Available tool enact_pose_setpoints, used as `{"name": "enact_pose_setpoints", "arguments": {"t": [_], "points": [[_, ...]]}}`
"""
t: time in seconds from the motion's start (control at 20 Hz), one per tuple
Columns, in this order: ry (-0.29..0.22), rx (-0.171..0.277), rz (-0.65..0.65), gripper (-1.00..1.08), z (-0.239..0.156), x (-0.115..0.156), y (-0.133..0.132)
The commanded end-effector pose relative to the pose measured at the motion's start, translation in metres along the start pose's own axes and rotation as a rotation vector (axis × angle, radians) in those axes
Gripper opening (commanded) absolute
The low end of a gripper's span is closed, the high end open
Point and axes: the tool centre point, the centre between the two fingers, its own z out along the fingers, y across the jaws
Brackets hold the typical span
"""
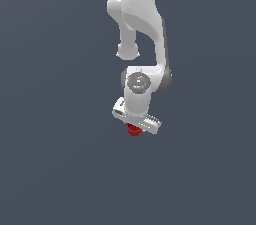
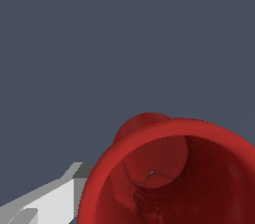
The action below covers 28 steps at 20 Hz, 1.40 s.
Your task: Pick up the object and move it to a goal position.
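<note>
Red hollow flared-rim cup w/ smooth matte walls, clenched in white pincer.

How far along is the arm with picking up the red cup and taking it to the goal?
The pick looks done: the red cup sits right under the gripper, and the wrist view shows its hollow top in the lower right of the frame beside one finger. The carry seems in hand, though contact isn't clearly visible. No goal marker shows, so how much travel is left cannot be judged.
</note>
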Motion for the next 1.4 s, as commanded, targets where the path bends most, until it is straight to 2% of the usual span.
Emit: {"name": "enact_pose_setpoints", "arguments": {"t": [0.0,0.8,1.35], "points": [[0.003,0.001,0.001,-1.0,-0.01,0.009,0.005],[0.003,0.001,0.001,-1.0,-0.1,0.096,0.054],[0.003,0.001,0.001,-1.0,-0.122,0.12,0.065]]}}
